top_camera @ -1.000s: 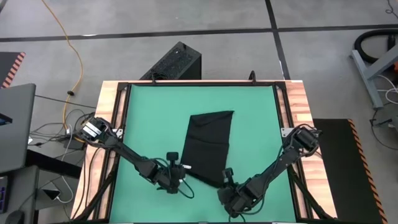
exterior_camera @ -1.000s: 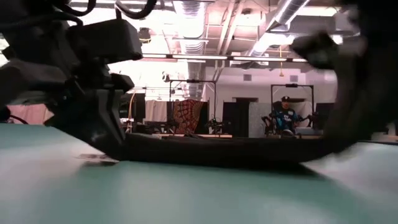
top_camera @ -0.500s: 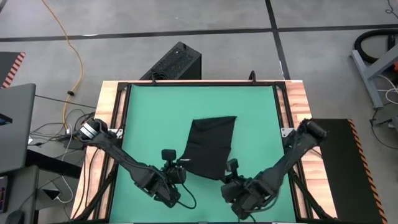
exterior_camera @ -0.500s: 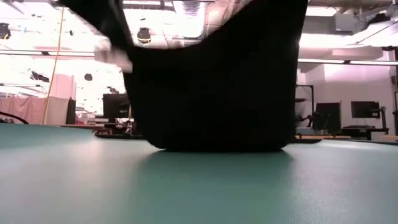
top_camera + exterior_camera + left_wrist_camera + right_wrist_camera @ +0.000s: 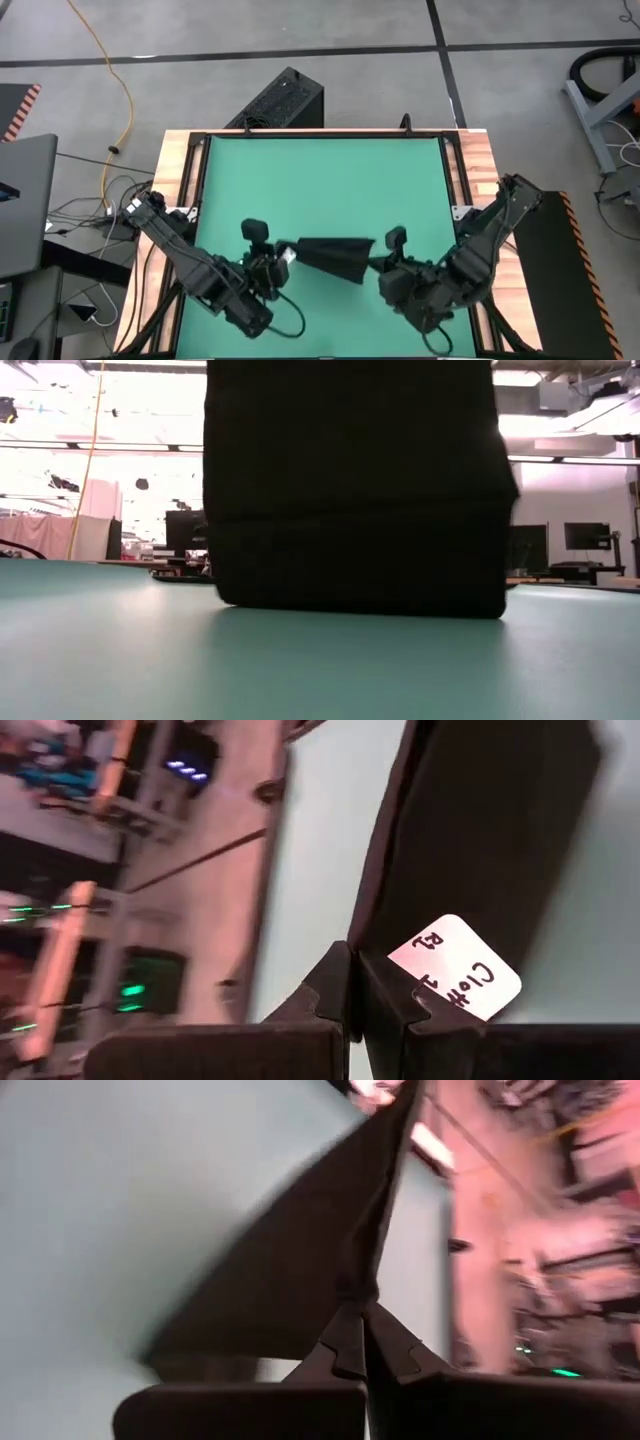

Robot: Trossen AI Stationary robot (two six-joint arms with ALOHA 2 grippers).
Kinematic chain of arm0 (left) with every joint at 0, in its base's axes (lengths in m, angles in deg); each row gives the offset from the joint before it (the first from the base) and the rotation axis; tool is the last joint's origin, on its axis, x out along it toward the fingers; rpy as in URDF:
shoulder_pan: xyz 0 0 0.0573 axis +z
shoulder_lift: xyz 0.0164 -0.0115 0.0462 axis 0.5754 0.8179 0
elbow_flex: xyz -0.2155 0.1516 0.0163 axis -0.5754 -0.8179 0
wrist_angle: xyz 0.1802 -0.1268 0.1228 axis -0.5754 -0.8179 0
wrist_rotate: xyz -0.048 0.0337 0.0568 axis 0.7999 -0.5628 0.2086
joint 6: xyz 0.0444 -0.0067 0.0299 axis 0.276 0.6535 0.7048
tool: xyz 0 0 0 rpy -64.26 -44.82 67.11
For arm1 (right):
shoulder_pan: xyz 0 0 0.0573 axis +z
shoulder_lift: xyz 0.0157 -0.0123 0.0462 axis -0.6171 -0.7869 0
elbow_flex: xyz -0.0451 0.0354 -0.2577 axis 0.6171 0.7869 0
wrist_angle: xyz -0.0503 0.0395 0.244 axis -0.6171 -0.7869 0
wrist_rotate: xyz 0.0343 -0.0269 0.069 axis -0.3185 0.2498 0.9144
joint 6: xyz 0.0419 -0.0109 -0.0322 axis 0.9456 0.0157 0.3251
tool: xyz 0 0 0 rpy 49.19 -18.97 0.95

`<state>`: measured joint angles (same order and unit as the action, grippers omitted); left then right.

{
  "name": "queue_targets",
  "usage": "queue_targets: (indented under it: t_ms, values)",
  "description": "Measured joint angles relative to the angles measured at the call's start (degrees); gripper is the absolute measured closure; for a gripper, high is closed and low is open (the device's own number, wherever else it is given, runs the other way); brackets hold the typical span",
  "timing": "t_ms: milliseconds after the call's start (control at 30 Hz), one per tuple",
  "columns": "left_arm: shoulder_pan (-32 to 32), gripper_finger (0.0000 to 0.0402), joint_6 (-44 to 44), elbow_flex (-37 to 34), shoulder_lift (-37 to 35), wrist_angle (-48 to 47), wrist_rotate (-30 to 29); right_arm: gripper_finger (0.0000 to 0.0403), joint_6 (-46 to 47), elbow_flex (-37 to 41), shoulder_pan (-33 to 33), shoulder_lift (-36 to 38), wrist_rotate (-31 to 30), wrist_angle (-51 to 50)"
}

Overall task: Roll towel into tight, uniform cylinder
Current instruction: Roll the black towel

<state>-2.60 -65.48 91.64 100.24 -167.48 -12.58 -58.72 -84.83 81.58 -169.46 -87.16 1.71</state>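
We are holding the towel (image 5: 335, 255) up off the green mat (image 5: 320, 175) by its two near corners; the left gripper (image 5: 283, 254) is clenched on the corner that carries the small white tag (image 5: 455, 965), and the right gripper (image 5: 377, 262) is clenched on the opposite corner, its fingers (image 5: 385, 1342) pinching the cloth's edge; a second ago the towel was lying flat and long across the middle of the mat, with both grippers low at its near edge; now it is showing from above only as a narrow dark strip stretched between the two grippers, over the middle of the worktop (image 5: 480, 160); from table height the cloth is hanging like a curtain, its lower hem touching or just clearing the mat, we cannot tell which; we are judging that this lift is a repositioning, not rolling itself, since no turn of cloth is formed yet; the roll is still wholly ahead of us; the next move is likely laying the towel down straight and smooth, keeping both corners level so the cylinder is starting even.
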Motion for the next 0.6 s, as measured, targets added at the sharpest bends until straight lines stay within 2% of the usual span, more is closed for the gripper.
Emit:
queue_targets:
  t_ms: [167,367,500,600]
  values:
    - [6.3,0.0402,6.1,1.1,0.0,-5.0,-4.3,0.0398,-8.9,0.0,-6.7,3.1,-3.8,-1.1]
    - [19.1,0.0401,19.7,1.1,-0.9,-6.9,-10.0,0.0398,-25.1,0.0,-21.0,7.1,-6.7,1.4]
    - [29.5,0.0401,35.3,1.1,-5.0,-0.6,-14.5,0.0398,-40.3,0.0,-32.4,10.1,-7.6,10.8]
    - [37.0,0.0401,49.7,1.1,-8.7,10.2,-13.6,0.0399,-50.1,0.0,-40.4,12.1,-5.3,20.5]
